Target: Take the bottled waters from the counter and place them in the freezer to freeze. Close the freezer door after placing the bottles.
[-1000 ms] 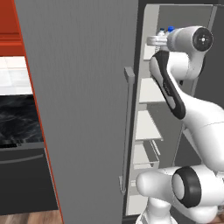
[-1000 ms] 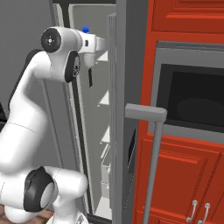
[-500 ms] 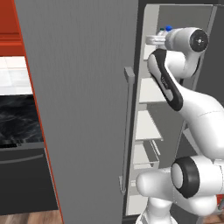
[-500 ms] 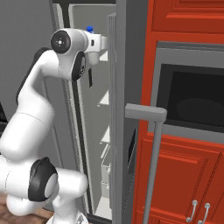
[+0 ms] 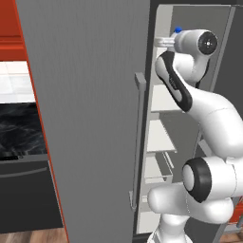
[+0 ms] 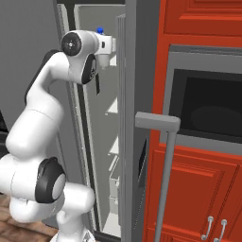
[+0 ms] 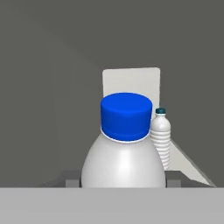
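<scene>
Tall grey side-by-side freezer open, white shelves inside. Gripper jaws clamped on a smooth white plastic bottle with blue cap, held up at the freezer's top shelf. Second, ribbed small bottle stands upright on a white shelf deeper inside. Flat grey freezer door swung wide; black marble counter left of it.

The white arm rises from its base, bends at a dark elbow joint and reaches up high, its wrist turned level at the top of its reach. The pincer points forward, away from the base, and is clamped on a bottle with a blue cap. In the hand view one grey finger shows on each side of the bottle's body, pressed against it.
</scene>
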{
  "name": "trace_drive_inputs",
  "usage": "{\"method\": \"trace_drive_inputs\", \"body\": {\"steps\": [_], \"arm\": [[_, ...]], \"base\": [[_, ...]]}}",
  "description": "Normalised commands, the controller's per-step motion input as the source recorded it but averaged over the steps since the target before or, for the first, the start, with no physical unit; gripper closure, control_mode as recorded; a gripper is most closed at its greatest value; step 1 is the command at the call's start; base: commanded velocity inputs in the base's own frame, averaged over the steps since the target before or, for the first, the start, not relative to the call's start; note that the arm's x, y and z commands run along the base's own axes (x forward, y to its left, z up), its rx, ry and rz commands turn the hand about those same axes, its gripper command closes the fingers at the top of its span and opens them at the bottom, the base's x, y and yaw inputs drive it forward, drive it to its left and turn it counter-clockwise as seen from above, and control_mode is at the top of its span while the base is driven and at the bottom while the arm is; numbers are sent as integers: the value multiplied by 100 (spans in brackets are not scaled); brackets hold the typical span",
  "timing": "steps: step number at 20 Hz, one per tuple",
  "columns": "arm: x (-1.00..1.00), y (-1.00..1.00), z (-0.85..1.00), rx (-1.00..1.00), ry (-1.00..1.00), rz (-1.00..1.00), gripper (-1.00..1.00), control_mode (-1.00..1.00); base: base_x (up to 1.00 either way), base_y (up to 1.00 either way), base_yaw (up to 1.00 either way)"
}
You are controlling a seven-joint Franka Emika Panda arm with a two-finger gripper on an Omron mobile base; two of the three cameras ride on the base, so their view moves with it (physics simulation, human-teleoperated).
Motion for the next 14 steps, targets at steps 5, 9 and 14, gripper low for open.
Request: {"method": "trace_drive_inputs", "body": {"steps": [5, 9, 14], "arm": [[7, -9, -1, 0, 0, 0, 100, -100], [9, -1, 0, 0, 0, 0, 100, -100], [9, -19, -1, 0, 0, 0, 100, -100]], "base": [[0, 0, 0], [0, 0, 0], [0, 0, 0]]}}
